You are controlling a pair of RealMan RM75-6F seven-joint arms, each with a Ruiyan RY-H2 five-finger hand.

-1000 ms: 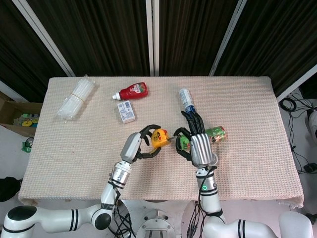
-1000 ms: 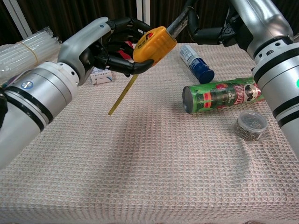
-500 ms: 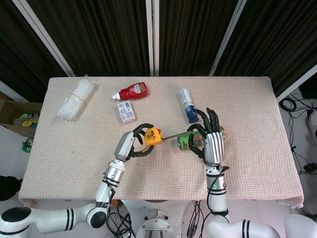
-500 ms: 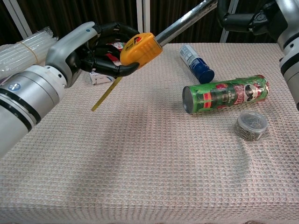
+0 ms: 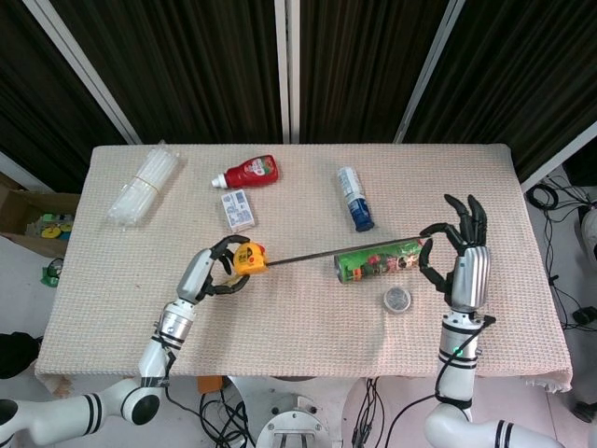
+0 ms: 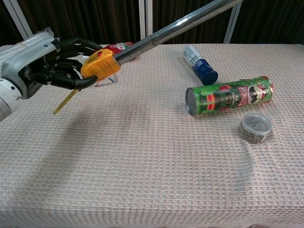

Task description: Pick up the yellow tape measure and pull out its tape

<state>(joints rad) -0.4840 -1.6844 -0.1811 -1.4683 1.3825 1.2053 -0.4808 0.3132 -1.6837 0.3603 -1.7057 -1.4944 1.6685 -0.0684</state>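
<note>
The tape measure is yellow with a red spot; its drawn-out tape looks grey. Black fingers wrap it. The table wears beige waffle-weave cloth. Beside the green can lie a blue-capped white bottle and, further off, a red ketchup bottle.

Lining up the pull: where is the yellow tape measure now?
In the head view the yellow tape measure is in the left hand, front-left of the table, below the small white box; its tape runs rightward to the right hand.
</note>
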